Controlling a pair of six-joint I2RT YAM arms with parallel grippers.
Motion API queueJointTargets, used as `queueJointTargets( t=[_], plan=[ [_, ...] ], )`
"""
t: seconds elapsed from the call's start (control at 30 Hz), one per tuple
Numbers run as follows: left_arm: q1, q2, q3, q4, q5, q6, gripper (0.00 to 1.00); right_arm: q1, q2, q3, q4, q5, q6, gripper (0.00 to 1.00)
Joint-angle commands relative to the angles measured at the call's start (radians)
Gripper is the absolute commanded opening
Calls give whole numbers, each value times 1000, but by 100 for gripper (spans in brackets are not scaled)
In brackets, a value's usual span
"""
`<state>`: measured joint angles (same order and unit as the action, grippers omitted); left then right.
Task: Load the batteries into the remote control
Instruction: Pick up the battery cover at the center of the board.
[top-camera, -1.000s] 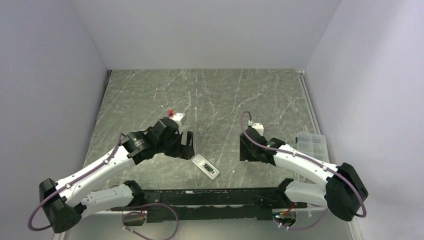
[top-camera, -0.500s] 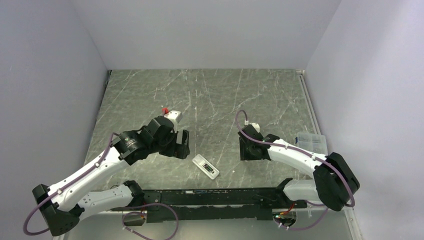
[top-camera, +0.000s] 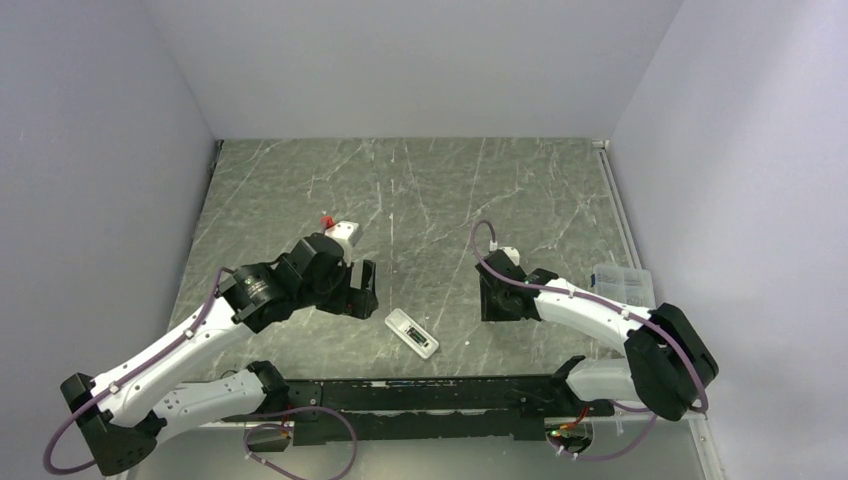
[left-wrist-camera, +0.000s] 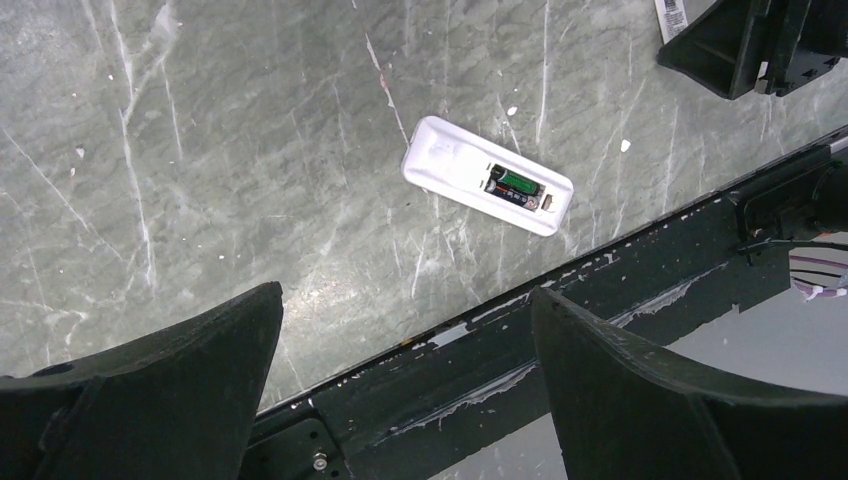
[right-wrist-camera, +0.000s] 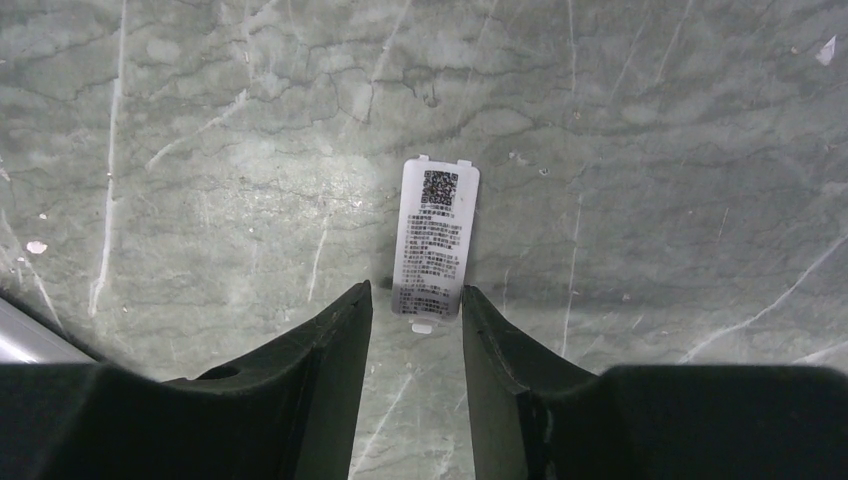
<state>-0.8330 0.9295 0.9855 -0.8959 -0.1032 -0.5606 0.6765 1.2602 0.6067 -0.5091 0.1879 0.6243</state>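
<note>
the left arm (top-camera: 190, 345) has pulled back toward its own side, its near black joint now lower and further left, and the left claw (top-camera: 364, 291) has drawn a little away from the remote control (top-camera: 412, 333). the right arm (top-camera: 590, 305) has swung its elbow in toward the middle, so the forearm now crosses the near edge of the clear box (top-camera: 626, 279). the right claw's jaws have narrowed, now flanking the near end of the white labelled cover (right-wrist-camera: 436, 230) on the desk (top-camera: 300, 190).
</note>
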Motion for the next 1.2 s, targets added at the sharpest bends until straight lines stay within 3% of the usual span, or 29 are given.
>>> queueJointTargets(
  t=[0.0, 0.27, 0.77, 1.17],
  plan=[
    [-3, -31, -9, 13, -12, 13, 99, -6, 9, -13, 16, 20, 38, 40],
    [-4, -52, -14, 16, -9, 12, 99, -5, 9, -12, 4, 45, 59, 38],
    [-5, -62, -19, 15, -1, 11, 99, 10, 19, 3, -16, 63, 80, 24],
    [-3, -40, -54, 56, 37, -20, 99, 61, -77, 61, -93, 64, 53, 20]
  ],
)
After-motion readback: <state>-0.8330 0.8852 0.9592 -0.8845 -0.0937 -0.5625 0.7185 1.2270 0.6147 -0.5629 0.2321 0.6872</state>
